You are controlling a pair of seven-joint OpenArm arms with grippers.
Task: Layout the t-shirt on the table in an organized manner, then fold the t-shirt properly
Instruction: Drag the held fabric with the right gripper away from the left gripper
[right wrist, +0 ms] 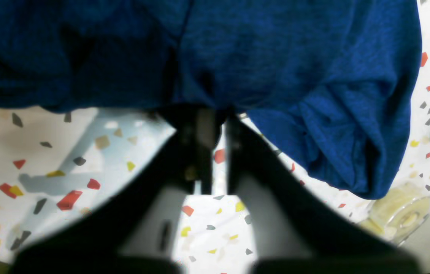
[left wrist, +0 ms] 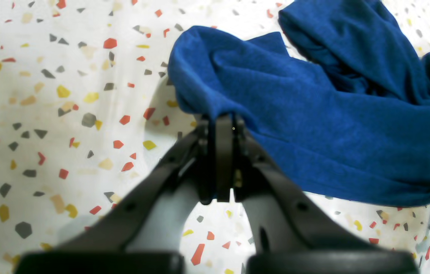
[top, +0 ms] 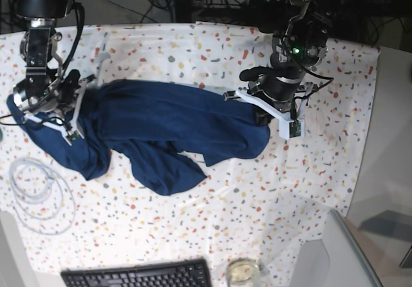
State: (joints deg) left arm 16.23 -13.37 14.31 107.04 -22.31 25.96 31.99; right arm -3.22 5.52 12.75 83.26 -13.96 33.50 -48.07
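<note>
Light falls evenly and brightly from above on my desk (top: 322, 171), and the white cloth looks a little washed out in both wrist views. My left end effector (left wrist: 224, 125) is fairly sharp at its tips but blurs toward the lower edge, throwing a soft shadow on the cloth beside it. My right end effector (right wrist: 215, 118) is dark and out of focus, nearly a silhouette. The t-shirt (right wrist: 237, 57) above it sinks into deep shadow at left. The base view is crisp, dim along its top edge.

The navy t-shirt (top: 170, 129) lies crumpled and stretched sideways (unfolded) across the speckled table (top: 270, 197).
</note>
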